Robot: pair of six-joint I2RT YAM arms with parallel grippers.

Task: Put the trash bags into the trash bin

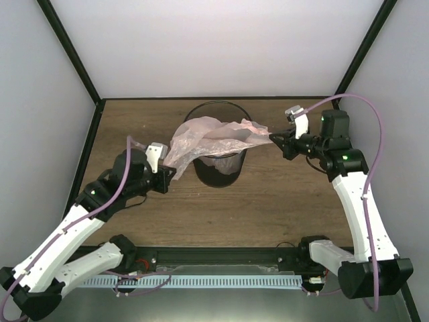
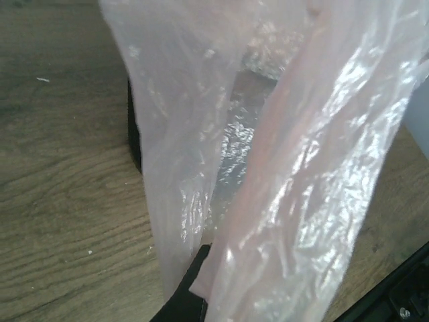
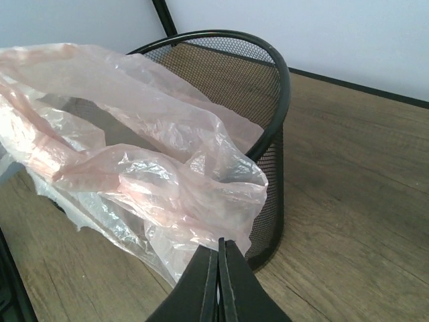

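Arms [image 1: 80,221] angle inward. I find left gripper [image 1: 170,174] and right gripper [image 1: 273,139] clamped on the trash bag [image 1: 208,137] across the trash bin [image 1: 218,176].

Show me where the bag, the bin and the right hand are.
bag [image 1: 208,137], top view, its crumpled middle.
bin [image 3: 268,194], right wrist view, its mesh wall.
right hand [image 3: 219,251], right wrist view, between its fingertips.
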